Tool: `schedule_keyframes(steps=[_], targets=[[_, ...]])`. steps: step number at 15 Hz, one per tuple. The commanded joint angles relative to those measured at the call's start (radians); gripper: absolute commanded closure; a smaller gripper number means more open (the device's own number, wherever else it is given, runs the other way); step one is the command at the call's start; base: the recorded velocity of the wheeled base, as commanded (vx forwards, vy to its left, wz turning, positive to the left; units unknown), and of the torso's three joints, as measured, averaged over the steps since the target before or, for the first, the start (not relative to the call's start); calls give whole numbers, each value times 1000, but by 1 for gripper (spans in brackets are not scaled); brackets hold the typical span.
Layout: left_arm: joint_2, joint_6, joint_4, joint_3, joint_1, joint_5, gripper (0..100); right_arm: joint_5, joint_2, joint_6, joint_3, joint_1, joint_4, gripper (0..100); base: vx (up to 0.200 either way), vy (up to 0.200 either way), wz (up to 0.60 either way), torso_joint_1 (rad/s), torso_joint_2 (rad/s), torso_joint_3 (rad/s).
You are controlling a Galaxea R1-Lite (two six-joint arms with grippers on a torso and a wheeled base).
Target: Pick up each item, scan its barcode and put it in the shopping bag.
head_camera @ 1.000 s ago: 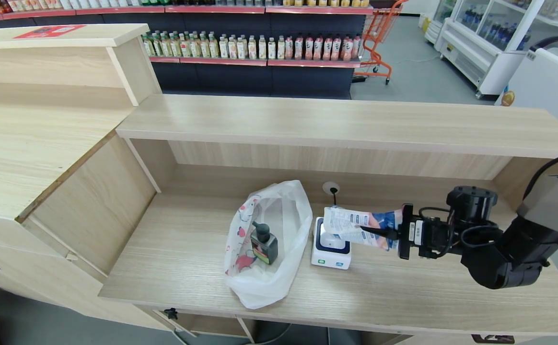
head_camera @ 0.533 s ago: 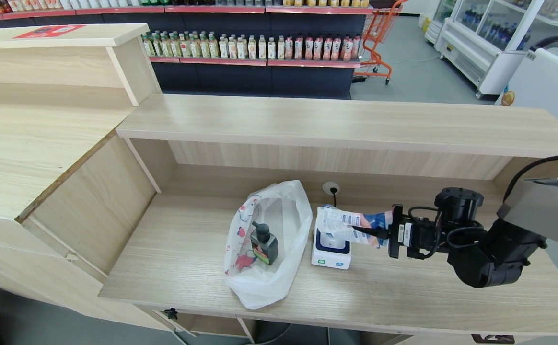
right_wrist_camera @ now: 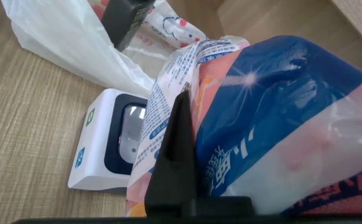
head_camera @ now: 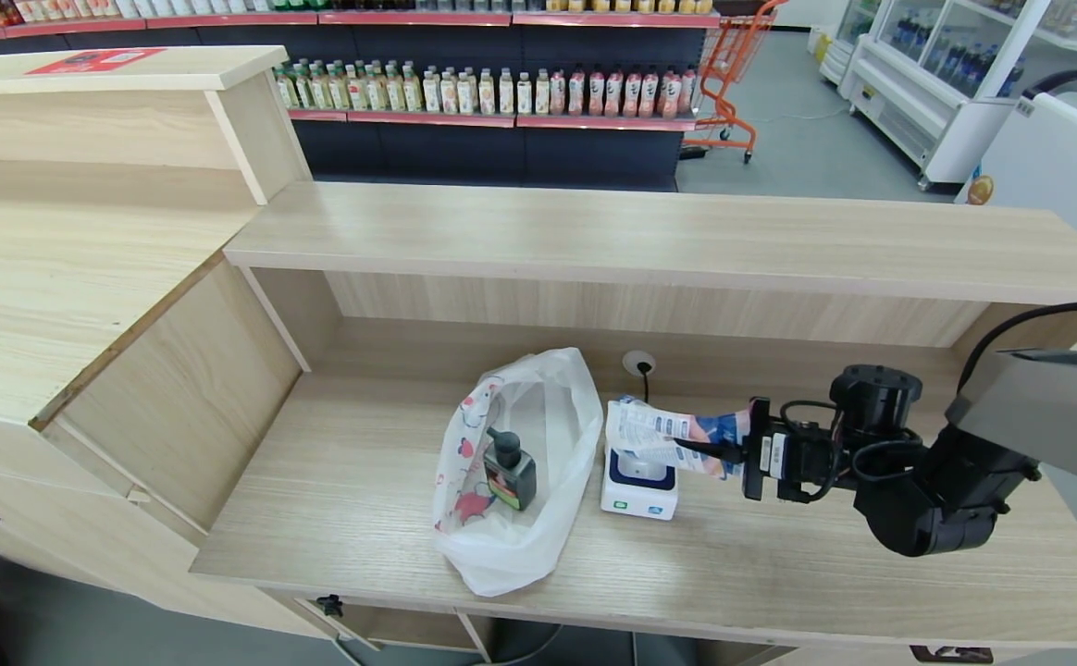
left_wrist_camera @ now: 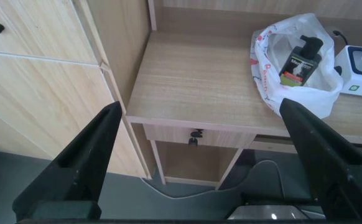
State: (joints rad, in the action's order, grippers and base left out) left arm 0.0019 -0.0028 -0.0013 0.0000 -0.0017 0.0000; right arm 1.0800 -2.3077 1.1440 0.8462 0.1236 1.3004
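Right end effector is clenched on a soft blue, white and pink packet, gripping it at its right end. One dark finger lies pressed along the packet's side in the right wrist view. The packet sticks out leftward from the end effector, roughly level and held off the table. Its free white printed end hangs over the white scanner, above the scanner's dark window; cannot tell if they touch.

The scanner sits on the table just right of the shopping bag. The bag is white plastic, lying open on the table, with a dark pump bottle upright inside it. Packet's free end is near the bag's right edge and outside the bag.

Left end effector is released, fingers spread wide. It hangs off the table's left front corner, above the drawer front, well apart from bag, scanner and packet.
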Motion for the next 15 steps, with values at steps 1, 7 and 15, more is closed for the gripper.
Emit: schedule_keyframes(steps=[1,7,15], targets=[[0,0,0,0,0,0,0,0,5,0,-2,1,0,100,0,0,0,0,0,0],[0,0,0,0,0,0,0,-2,5,-1,1,8,-1,100,0,0,0,0,0,0],[0,0,0,0,0,0,0,-9,57,-38,-7,-10,-20,100,0,0,0,0,0,0]])
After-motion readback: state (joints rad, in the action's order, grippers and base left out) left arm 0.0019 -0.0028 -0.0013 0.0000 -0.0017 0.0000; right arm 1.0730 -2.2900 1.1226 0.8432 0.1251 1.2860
